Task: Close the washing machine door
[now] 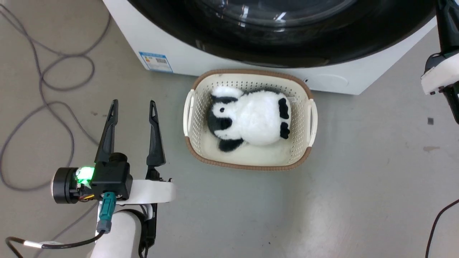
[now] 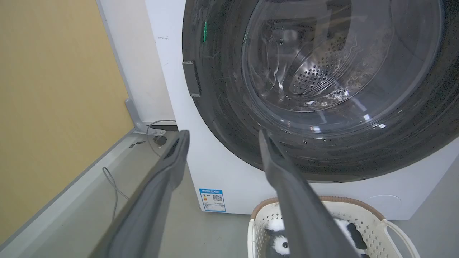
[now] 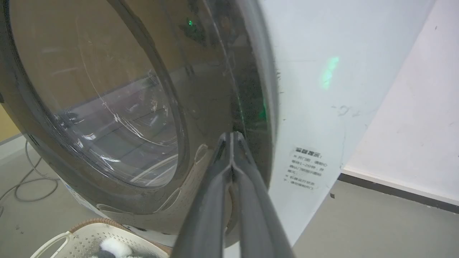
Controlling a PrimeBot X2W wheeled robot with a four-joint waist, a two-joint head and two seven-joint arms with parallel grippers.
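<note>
Below, a basket fronts the door; left jaws gape empty, right jaws closed.

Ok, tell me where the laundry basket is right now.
In the head view the laundry basket sits on the floor at centre, close in front of the washing machine, holding a plush panda; the left gripper is to its left.

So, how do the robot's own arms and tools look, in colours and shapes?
The left tool has two long, dark, tapering fingers on a black block with a green light. A teal plug leads to a black cable, and the forearm is white. The right tool has the same dark fingers; a white shell covers its wrist.
</note>
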